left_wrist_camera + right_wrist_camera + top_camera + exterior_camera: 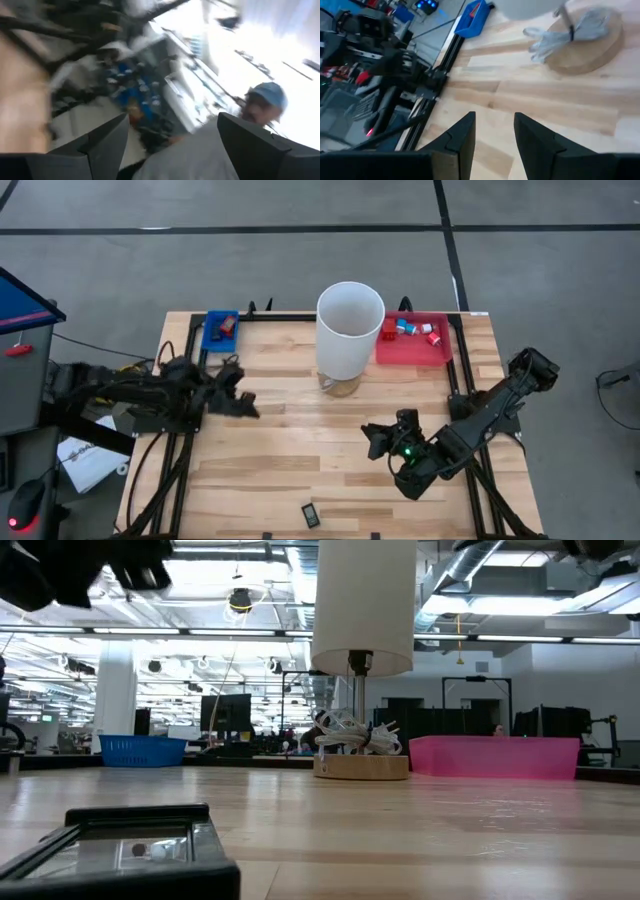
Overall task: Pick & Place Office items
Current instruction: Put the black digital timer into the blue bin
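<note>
Two arms sit over my bench, neither holding anything. My left end effector hangs at centre left of the high view, raised off the wood, its fingers spread wide with only blurred room and a person in a blue cap between them. My right end effector sits at lower right of centre, its fingers set to a narrow gap over bare planks. One flat black item lies alone at the bottom edge, just left of centre; it fills the lower left of the low view. Other small items lie in the blue tray at upper left and the red tray at upper right. Between the trays stands the white cylinder on its wooden base.
</note>
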Action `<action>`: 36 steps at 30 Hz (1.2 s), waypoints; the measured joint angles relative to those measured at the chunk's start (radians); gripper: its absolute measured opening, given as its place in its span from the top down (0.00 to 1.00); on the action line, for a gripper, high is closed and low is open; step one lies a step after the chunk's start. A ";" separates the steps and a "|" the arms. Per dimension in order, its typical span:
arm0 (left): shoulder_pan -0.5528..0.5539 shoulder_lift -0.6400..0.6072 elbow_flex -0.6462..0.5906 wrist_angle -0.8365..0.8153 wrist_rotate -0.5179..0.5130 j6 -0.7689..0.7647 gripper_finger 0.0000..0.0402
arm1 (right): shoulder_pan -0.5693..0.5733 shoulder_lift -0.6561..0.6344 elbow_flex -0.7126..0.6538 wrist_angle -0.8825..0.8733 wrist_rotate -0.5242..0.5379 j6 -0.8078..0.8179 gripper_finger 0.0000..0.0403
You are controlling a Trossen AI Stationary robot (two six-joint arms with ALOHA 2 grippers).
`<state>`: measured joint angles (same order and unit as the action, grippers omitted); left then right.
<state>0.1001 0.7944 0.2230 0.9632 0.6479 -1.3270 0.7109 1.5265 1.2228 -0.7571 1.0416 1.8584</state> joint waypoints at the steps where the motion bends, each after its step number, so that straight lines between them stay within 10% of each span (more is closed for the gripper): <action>1: -0.044 -0.001 0.000 0.031 -0.039 0.010 0.25 | 0.008 0.000 0.000 0.017 -0.010 -0.008 0.68; 6: -0.141 0.000 0.001 0.077 -0.265 0.131 0.25 | 0.033 0.021 0.000 0.198 -0.223 -0.198 0.68; 14: -0.107 -0.001 0.001 0.077 -0.345 0.194 0.25 | -0.055 0.201 -0.001 0.596 -0.665 -0.444 0.68; 20: -0.105 -0.003 0.001 0.084 -0.333 0.194 0.25 | -0.091 0.337 0.008 0.821 -0.792 -0.386 0.68; 36: -0.106 -0.003 0.000 0.109 -0.278 0.186 0.25 | -0.166 0.624 0.288 0.752 -0.941 -0.322 0.68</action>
<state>-0.0055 0.7918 0.2234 1.0721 0.3695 -1.1408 0.5445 2.1504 1.5109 -0.0047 0.1008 1.5364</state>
